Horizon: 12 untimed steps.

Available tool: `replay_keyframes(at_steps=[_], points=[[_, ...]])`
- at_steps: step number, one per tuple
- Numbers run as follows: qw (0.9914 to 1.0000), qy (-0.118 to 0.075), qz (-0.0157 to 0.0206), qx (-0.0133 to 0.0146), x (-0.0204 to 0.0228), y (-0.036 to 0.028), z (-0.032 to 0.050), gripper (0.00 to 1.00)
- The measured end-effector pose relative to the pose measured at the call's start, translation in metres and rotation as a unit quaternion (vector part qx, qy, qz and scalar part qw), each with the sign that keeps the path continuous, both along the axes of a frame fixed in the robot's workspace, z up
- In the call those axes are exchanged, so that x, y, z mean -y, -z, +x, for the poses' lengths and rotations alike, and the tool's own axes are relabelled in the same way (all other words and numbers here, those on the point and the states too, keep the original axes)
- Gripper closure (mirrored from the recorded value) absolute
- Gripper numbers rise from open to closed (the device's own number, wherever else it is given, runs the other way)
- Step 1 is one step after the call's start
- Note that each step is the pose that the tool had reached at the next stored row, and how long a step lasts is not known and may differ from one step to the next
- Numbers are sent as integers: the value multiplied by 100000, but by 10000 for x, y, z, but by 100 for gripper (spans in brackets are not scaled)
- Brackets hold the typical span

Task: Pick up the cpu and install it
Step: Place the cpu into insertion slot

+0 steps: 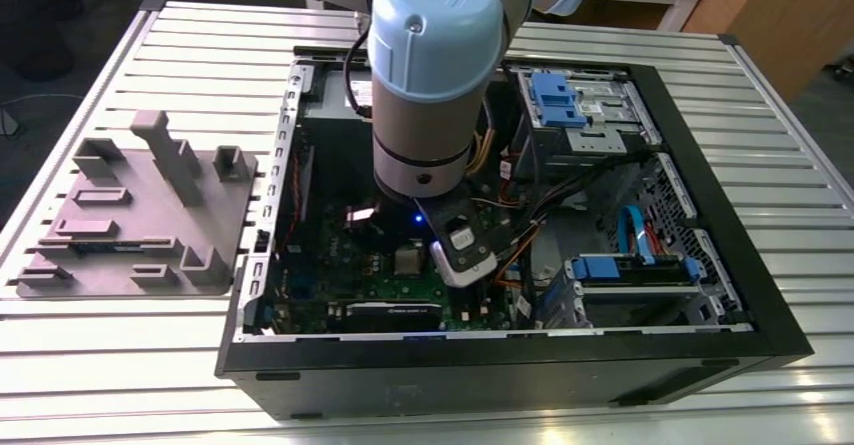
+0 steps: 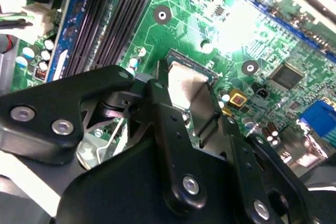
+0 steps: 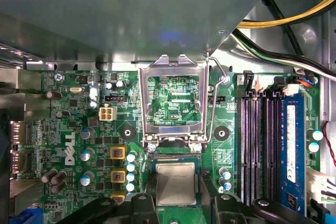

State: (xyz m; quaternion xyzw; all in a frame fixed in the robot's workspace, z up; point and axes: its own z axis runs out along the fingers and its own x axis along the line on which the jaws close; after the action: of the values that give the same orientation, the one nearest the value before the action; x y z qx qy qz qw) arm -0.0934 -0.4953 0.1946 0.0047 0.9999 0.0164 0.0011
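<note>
It was a robotics lab or workshop. A ribbed aluminium-profile worktop [image 1: 120, 365] carried an opened black computer tower case [image 1: 534, 370] lying on its side, its green circuit board [image 3: 79, 129] bare. A grey moulded parts tray [image 1: 134, 215] lay beside it, and a pale blue-and-grey robot arm [image 1: 424, 85] reached in.

I see even room light on the slatted table [image 1: 107, 365] in the exterior view but a dim case [image 1: 747, 295] interior, while in the second wrist view white glare washes out the green board [image 2: 184, 24] near the cpu [image 2: 186, 85].
</note>
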Motion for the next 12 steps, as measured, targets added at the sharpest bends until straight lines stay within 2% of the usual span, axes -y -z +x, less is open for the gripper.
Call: replay_keyframes(at_steps=[4, 7, 12], points=[[100000, -42, 29, 12, -1, -33, 0, 56], [99999, -286, 22, 138, -4, -12, -17, 56], [99999, -400, 9, 157, -7, 8, -51, 56]])
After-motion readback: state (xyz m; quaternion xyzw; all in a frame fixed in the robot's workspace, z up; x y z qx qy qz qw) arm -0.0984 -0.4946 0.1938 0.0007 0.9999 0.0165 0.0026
